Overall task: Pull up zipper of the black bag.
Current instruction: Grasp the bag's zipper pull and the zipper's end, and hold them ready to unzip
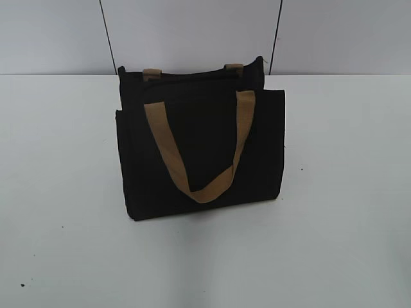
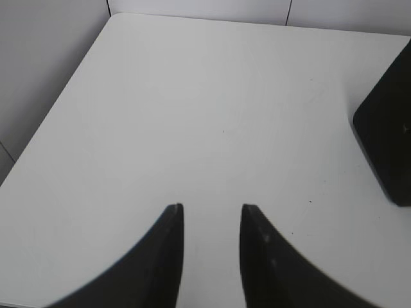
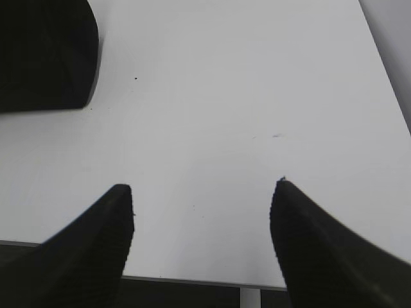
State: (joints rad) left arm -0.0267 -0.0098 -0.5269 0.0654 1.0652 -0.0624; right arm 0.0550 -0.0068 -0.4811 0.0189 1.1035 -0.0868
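On the white surface (image 1: pixel 334 192), the black bag (image 1: pixel 199 151) stands upright near the middle with its broad front panel facing the exterior camera, its long axis running left to right and its tan handle (image 1: pixel 204 154) drooping down that panel. Neither tool touches it: the left tool (image 2: pixel 212 212), fingers a little apart and empty, has the bag off to its right, while the right tool (image 3: pixel 202 192), spread wide and empty, has it ahead to its left. Along the bag's top edge the zipper cannot be made out, so its pointing cannot be told, nor which arm is nearer.
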